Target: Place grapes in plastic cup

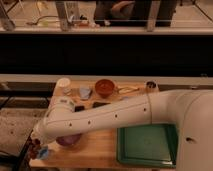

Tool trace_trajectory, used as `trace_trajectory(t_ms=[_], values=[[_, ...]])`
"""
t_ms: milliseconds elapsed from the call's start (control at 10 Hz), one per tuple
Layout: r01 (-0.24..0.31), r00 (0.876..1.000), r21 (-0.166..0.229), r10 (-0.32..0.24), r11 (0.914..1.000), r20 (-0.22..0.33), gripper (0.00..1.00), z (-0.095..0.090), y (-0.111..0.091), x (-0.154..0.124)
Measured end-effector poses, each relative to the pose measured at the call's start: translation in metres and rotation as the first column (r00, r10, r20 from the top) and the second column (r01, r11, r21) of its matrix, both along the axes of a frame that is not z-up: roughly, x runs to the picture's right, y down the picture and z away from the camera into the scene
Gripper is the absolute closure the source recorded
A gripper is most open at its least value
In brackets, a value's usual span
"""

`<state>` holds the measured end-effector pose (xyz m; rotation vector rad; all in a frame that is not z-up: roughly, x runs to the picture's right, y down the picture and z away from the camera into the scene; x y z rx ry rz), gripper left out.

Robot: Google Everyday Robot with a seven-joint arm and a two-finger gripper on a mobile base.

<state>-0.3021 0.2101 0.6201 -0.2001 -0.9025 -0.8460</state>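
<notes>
**A:** Camera view, entry one: the arm?

**B:** White arm [110, 117], reaching from the body at right across the wooden table [100, 149]. It bends at a rounded joint near the left edge and then turns downward. The gripper [37, 139] sits low at the table's front-left corner. Whether it is apart or closed, cannot tell.

**A:** Entry two: the grapes?

**B:** The grapes [32, 146] are a small dark red cluster at the gripper, just left of the plastic cup [44, 153]. Contact with the cup, cannot tell. The cup is short and light blue, near the purple bowl [69, 140].

**A:** Remaining entries?

**B:** Green tray [145, 145] at front right. Brown bowl [105, 88] and white cup [63, 82] at the rear.
</notes>
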Motion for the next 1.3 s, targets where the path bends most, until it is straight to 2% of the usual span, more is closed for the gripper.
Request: trace_trajectory(t_ms=[800, 1300], values=[[0.03, 0.995, -0.034, -0.027, 0.999, 0.1, 0.98, -0.007, 0.014, -0.028], [0.04, 0.988, -0.06, -0.031, 0.9974, 0.15, 0.98, 0.003, 0.021, -0.037]])
